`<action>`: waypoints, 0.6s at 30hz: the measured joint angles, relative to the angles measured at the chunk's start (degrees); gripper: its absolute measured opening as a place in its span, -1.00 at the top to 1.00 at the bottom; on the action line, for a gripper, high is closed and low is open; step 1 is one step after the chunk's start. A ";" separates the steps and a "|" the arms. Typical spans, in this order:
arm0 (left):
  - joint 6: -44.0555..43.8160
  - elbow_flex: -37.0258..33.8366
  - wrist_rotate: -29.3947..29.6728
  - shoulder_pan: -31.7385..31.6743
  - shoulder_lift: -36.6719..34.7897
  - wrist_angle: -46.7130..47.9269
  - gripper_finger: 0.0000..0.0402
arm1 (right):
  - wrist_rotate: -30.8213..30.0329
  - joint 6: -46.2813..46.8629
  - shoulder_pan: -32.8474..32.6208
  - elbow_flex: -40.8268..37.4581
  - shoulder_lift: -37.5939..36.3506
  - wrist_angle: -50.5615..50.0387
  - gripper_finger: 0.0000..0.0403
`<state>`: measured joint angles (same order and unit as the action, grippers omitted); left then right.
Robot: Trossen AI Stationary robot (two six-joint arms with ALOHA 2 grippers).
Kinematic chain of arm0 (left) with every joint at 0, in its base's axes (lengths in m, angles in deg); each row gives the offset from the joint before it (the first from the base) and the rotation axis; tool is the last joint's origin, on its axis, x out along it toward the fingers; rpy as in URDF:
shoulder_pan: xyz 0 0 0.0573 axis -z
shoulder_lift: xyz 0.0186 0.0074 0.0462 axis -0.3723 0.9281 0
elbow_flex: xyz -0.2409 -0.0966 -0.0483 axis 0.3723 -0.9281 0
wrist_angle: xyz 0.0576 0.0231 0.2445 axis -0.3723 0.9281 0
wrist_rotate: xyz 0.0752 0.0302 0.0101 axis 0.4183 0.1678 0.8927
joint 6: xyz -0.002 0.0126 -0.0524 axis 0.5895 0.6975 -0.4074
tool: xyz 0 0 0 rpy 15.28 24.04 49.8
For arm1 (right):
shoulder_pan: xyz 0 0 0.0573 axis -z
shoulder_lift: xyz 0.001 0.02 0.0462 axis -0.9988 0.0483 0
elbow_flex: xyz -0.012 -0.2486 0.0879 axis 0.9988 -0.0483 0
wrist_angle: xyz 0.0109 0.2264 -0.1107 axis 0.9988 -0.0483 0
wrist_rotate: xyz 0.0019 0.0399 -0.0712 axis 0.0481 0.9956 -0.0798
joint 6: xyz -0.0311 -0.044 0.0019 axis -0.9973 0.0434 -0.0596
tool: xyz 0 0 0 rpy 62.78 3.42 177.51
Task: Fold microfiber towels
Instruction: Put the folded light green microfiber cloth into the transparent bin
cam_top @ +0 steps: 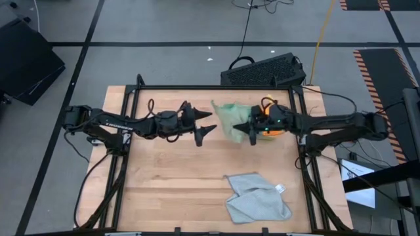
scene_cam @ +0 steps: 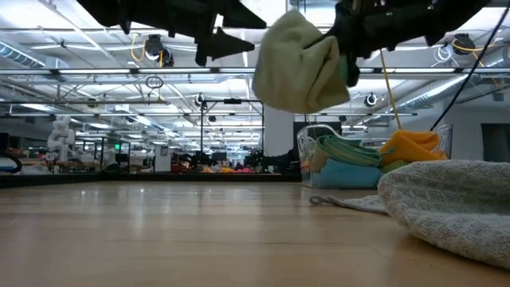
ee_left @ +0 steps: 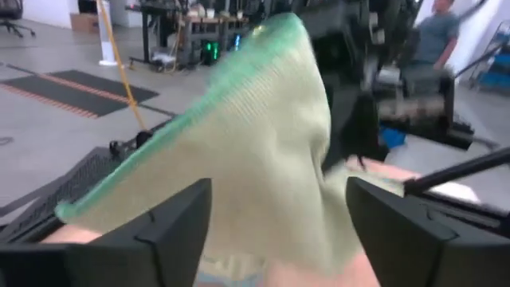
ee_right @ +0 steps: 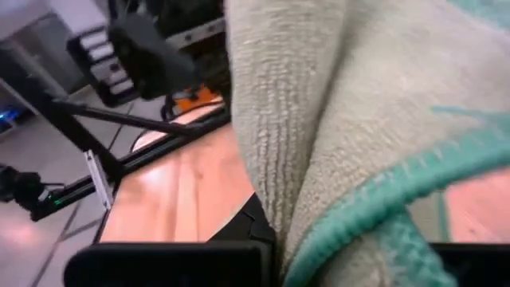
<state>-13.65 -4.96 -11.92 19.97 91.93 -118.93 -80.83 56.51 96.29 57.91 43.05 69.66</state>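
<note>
Wooden table (cam_top: pixel 170 177) seen from above, with the grey towel (cam_top: pixel 257 196) as landmark. The towel lies crumpled on the near right part of the tabletop. All the wood to the left of the grey towel is bare and open to a gripper. Beyond the grey towel, above the far middle of the table, a pale green towel (cam_top: pixel 231 119) hangs in the air from the closed right gripper (cam_top: pixel 252 133), blocking that airspace. Just left of it the left gripper (cam_top: pixel 205 123) hovers with fingers spread. Behind the grey towel on the far right stands a clear tray (scene_cam: pixel 374 155) heaped with coloured towels (scene_cam: pixel 410 147), filling that corner
</note>
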 joint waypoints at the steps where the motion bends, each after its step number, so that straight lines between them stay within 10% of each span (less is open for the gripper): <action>1: 0.04 0.00 0.02 -0.02 0.00 0.82 -0.48 | -0.19 0.56 0.46 0.00 -1.38 -1.67 0.94; 18: -0.51 0.02 0.12 0.96 0.02 11.43 -0.20 | -10.81 13.55 9.28 -6.62 -10.33 -19.46 0.93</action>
<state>-14.16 -4.94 -11.80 20.92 91.95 -107.50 -91.64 70.06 105.57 51.29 32.72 50.20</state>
